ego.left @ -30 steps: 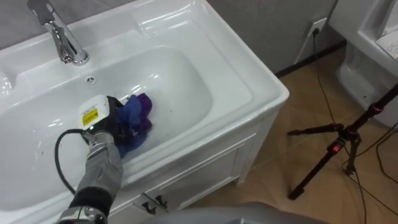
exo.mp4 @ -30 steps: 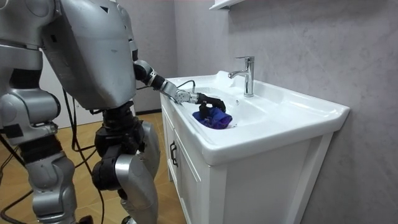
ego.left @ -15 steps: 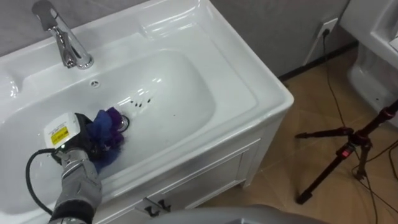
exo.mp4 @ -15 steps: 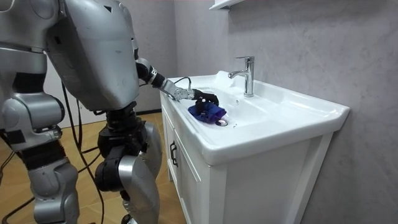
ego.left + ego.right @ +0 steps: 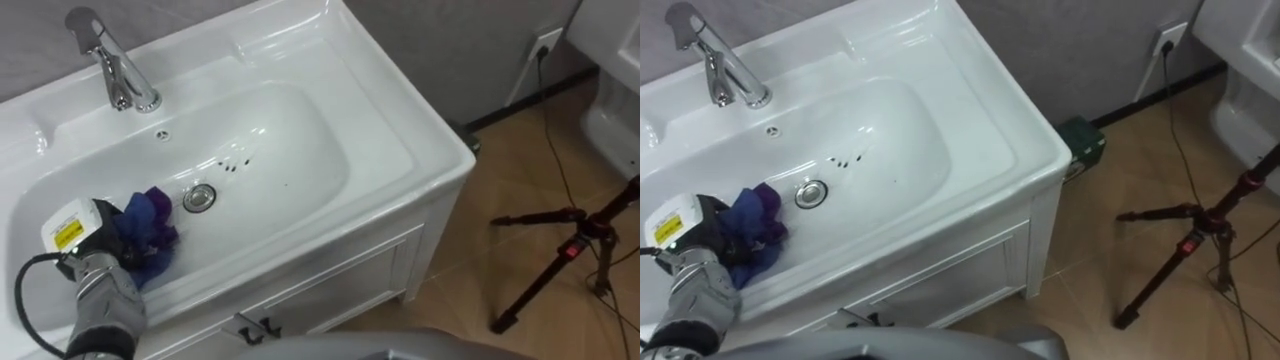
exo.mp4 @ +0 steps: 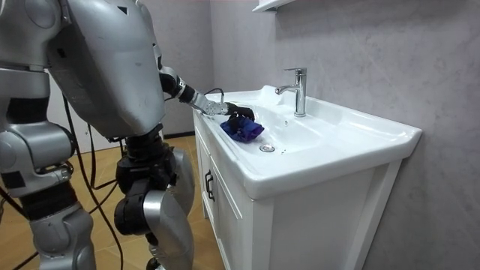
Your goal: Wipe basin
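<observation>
The white basin (image 5: pixel 400 140) has a chrome faucet (image 5: pixel 115 65) at its back and a metal drain (image 5: pixel 199 197) in the bowl. A blue-purple cloth (image 5: pixel 148 232) lies bunched on the bowl's bottom, just left of the drain. My left hand (image 5: pixel 85 235) comes in from the lower left and rests on the cloth, dark fingers curled into it. The room view shows the same hand (image 6: pixel 232 112) on the cloth (image 6: pixel 241 129) toward the basin's far end. I stand in front of the vanity, left arm stretched over its rim.
A few dark specks (image 5: pixel 232 165) mark the bowl behind the drain. The basin sits on a white cabinet (image 5: pixel 330 290). To the right, a black tripod (image 5: pixel 570 250) stands on the wooden floor, with a small green box (image 5: pixel 1080 145) and a wall socket (image 5: pixel 548 42) nearby.
My left hand has dragged the cloth to the left across the bowl's bottom, uncovering the drain. The eye view has shifted a little too.
</observation>
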Available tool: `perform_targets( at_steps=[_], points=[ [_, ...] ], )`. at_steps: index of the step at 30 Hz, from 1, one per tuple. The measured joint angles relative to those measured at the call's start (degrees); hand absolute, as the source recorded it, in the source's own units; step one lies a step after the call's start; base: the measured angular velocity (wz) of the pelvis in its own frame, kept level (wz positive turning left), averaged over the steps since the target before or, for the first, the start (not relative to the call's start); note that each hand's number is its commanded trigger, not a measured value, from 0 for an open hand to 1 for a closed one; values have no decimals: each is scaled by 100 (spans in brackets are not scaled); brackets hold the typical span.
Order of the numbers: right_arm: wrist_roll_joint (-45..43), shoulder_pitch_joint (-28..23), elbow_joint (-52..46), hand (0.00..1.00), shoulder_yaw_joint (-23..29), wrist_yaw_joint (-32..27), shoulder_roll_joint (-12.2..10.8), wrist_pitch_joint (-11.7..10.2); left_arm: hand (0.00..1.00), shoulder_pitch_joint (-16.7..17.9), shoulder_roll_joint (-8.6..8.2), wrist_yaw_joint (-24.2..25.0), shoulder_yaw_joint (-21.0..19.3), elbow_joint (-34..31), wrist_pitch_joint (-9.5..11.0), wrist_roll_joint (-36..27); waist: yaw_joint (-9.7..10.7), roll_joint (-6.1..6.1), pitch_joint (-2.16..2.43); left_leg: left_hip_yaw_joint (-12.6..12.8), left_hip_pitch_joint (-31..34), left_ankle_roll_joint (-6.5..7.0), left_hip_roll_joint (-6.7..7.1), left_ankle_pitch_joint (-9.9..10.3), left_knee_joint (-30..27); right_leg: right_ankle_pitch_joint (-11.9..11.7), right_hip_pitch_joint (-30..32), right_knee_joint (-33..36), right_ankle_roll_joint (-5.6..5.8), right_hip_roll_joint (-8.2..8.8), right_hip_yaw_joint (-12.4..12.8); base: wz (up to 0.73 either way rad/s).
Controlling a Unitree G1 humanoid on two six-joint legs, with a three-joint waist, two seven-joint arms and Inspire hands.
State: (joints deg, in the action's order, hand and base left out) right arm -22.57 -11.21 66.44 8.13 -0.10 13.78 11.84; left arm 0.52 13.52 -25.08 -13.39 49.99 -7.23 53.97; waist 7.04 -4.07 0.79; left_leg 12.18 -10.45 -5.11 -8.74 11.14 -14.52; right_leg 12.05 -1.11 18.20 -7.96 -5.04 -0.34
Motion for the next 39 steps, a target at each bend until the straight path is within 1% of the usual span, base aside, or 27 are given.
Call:
perform_targets(
  at_steps=[4, 7, 9, 11, 12, 13, 14, 15, 16, 17, 18, 19, 20, 22, 23, 25, 26, 28, 30, 31, 33, 34, 35, 36, 37, 38, 39],
  points=[
    [3, 2, -12, 0, -2, 4, 0, -22, 100, -13, 4, 41, 0, -80, -3, -89, -72, 5, -2, 9, 0, 0, 6, 0, -42, 40, 5, 66, -10, 13, 1, 1],
    [12, 4, -10, 0, -5, 10, -1, -52, 100, -1, 39, 56, 0, -169, -54, -400, -104, 29, -11, 47, 9, -1, 14, 0, -62, 113, 38, 157, -13, 30, -20, 7],
    [19, 3, -9, 0, -5, 9, 1, -51, 100, 23, 50, 58, -1, -245, -147, -515, -117, 56, -11, 59, 62, -1, 37, 1, -136, 193, 80, 268, -13, 69, -14, 7],
    [39, 2, -9, 0, -18, 8, 1, -51, 100, 28, 47, 61, 8, -305, -146, -653, -116, 54, -14, 13, 131, -5, 64, -1, -120, 213, 104, 269, -1, 76, 30, 14],
    [87, 3, -5, 0, -44, 0, -2, -54, 100, 14, 47, 60, 9, -316, -151, -777, -101, 65, -24, 10, 239, -5, 95, 0, -99, 223, 104, 266, 7, 94, 33, 16],
    [180, 2, 6, 0, -87, -13, -2, -70, 100, 4, 42, 60, 17, -343, -162, -855, -97, 109, -50, -20, 393, -6, 150, -2, -63, 243, 88, 289, 23, 131, 34, 5],
    [202, -21, 13, 0, -130, -21, -2, -83, 100, 3, 35, 60, 18, -368, -169, -851, -99, 129, -66, -20, 476, -20, 176, -11, -24, 248, 81, 313, 27, 147, 34, -12],
    [246, -18, 21, 0, -242, -54, -4, -122, 100, 4, 33, 60, 19, -425, -212, -847, -130, 158, -104, 6, 663, -20, 200, -68, 29, 278, 103, 368, 19, 157, 7, -22],
    [270, -28, 23, 0, -279, -66, -23, -144, 100, 22, 34, 59, 19, -443, -249, -847, -144, 191, -96, 41, 708, -9, 193, -77, -90, 292, 92, 370, 26, 167, 15, -20],
    [321, -60, 14, 0, -357, -66, -32, -222, 100, 29, 30, 56, 33, -494, -324, -847, -132, 237, -67, 42, 706, -3, 200, -73, -189, 318, 91, 358, 50, 186, -4, 0],
    [311, -60, 13, 0, -363, -63, -47, -257, 100, 9, 29, 55, 62, -583, -374, -847, -64, 279, -88, 61, 757, 9, 220, -67, -222, 330, 115, 357, 67, 205, -36, 8],
    [302, -55, 18, 0, -369, -52, -51, -249, 100, -38, 11, 55, 99, -610, -399, -849, -61, 311, -100, 72, 780, 9, 239, -67, -241, 336, 127, 358, 77, 221, -41, 10],
    [288, -68, 18, 0, -368, -46, -52, -246, 100, -56, 2, 55, 124, -610, -415, -846, -60, 322, -99, 65, 783, 9, 241, -66, -253, 339, 123, 356, 81, 227, -46, 9],
    [221, -116, 23, 0, -350, -33, -49, -232, 100, -105, -17, 68, 167, -623, -488, -847, 55, 336, -95, 18, 831, 28, 244, -55, -321, 340, 68, 293, 86, 248, -143, 23],
    [230, -173, 45, 0, -344, -16, -49, -218, 100, -167, -18, 111, 249, -671, -592, -850, 123, 346, -96, 21, 857, 34, 245, -52, -327, 336, 63, 273, 90, 250, -171, 23],
    [234, -196, 45, 0, -352, 17, -63, -188, 100, -263, -44, 188, 346, -724, -655, -857, 180, 361, -95, 23, 872, 34, 220, -51, -340, 333, 42, 250, 86, 253, -215, 15],
    [242, -226, 51, 0, -387, 20, -89, -185, 100, -374, -92, 247, 383, -725, -659, -882, 219, 389, -103, 21, 876, 34, 217, -51, -381, 333, 3, 226, 86, 252, -226, 7],
    [235, -253, 97, 0, -473, 20, -126, -183, 100, -539, -188, 318, 518, -724, -661, -889, 227, 431, -101, 23, 878, 34, 201, -51, -435, 328, -23, 202, 79, 246, -194, -6],
    [234, -277, 134, 0, -532, 19, -186, -185, 100, -753, -339, 337, 693, -712, -659, -889, 260, 491, -118, 49, 882, 33, 171, -50, -512, 294, -55, 150, 66, 232, -136, -17],
    [230, -280, 145, 0, -524, 19, -232, -187, 100, -837, -379, 348, 707, -713, -655, -888, 363, 538, -130, 108, 873, 32, 154, -50, -531, 294, -80, 139, 65, 224, -133, -9],
    [232, -292, 156, 0, -521, 25, -281, -198, 100, -983, -380, 424, 754, -738, -665, -887, 527, 588, -129, 211, 882, 32, 119, -49, -576, 292, -75, 140, 57, 207, -114, -2],
    [234, -295, 161, 0, -521, 28, -285, -195, 100, -1048, -380, 455, 781, -741, -665, -887, 539, 611, -147, 237, 894, 32, 106, -47, -620, 291, -75, 144, 53, 202, -98, -20],
    [233, -301, 151, 0, -521, 27, -280, -179, 100, -1152, -381, 509, 830, -754, -663, -887, 542, 647, -164, 364, 923, 34, 54, -43, -722, 283, -61, 148, 36, 180, -33, -21],
    [233, -298, 136, 0, -525, 24, -277, -183, 100, -1280, -381, 573, 891, -781, -664, -889, 602, 665, -145, 397, 999, 32, 13, -22, -770, 273, 6, 157, 18, 150, -35, -16],
    [233, -302, 143, 0, -535, 27, -278, -181, 100, -1378, -382, 586, 932, -781, -661, -889, 637, 667, -147, 417, 1038, 21, -23, 3, -811, 262, 25, 157, 4, 128, -55, 0],
    [228, -311, 176, 0, -579, 26, -277, -171, 100, -1519, -382, 627, 999, -788, -662, -907, 681, 662, -148, 498, 1102, 43, -106, 60, -909, 246, 70, 171, -22, 75, -63, 0],
    [228, -295, 246, 0, -581, 29, -278, -173, 100, -1576, -383, 664, 1124, -753, -651, -952, 726, 650, -145, 512, 1103, 35, -150, 84, -935, 237, 64, 166, -39, 43, -63, -5]
  ],
)
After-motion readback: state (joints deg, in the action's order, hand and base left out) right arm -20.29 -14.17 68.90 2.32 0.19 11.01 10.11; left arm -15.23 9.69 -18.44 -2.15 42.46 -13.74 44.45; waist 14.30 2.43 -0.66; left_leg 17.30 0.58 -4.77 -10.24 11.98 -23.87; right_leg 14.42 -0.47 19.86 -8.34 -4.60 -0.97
